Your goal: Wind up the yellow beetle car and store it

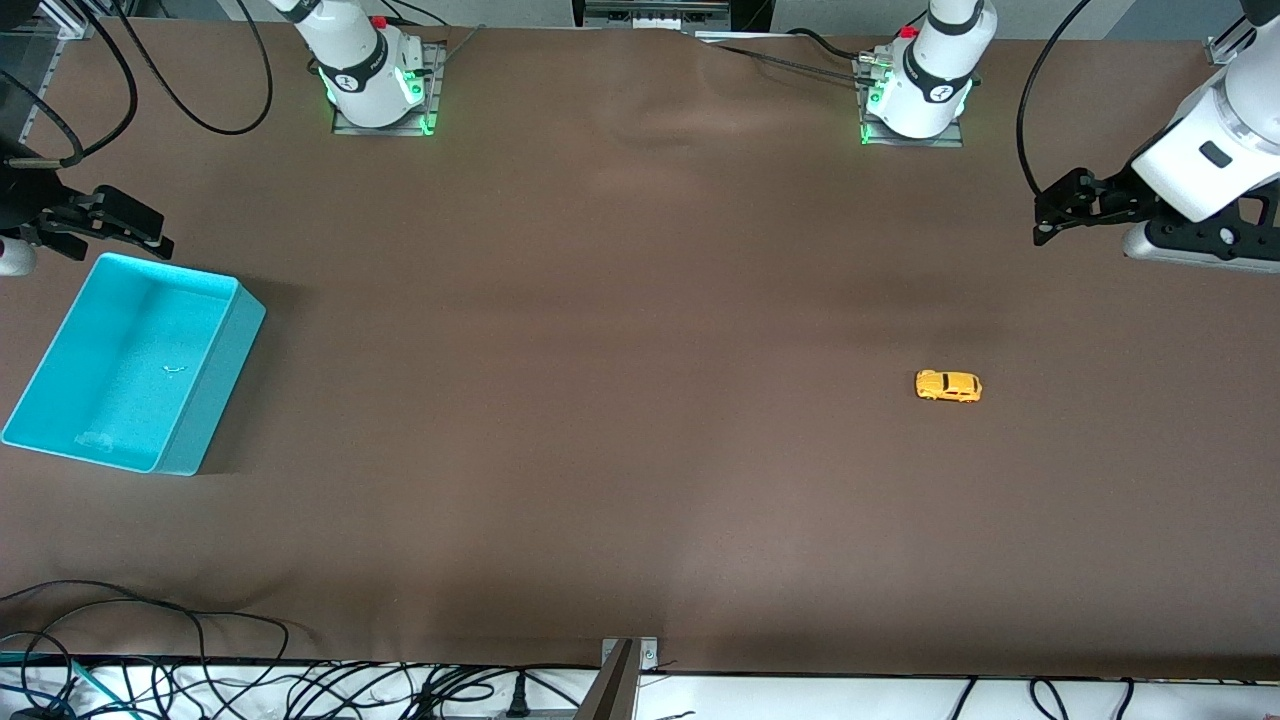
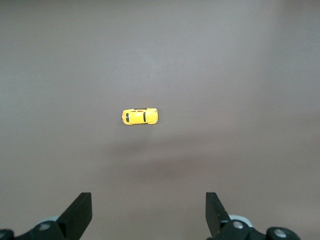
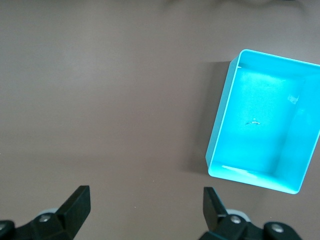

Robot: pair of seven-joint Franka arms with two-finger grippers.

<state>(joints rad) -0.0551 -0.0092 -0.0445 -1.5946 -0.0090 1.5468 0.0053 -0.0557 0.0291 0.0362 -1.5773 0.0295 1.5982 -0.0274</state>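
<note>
Brown matte surface, tiny yellow beetle toy car resting toward the left arm's end, empty turquoise plastic bin set toward the right arm's end, left claw released and raised, right claw released above bare table beside the bin.

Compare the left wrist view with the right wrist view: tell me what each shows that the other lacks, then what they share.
Only the left wrist view shows the yellow toy car, standing alone on its wheels on the brown table, ahead of the open left gripper.

Only the right wrist view shows the turquoise bin, which has no car in it, off to one side of the open right gripper.

Both show bare brown tabletop and a pair of spread black fingers holding nothing.
</note>
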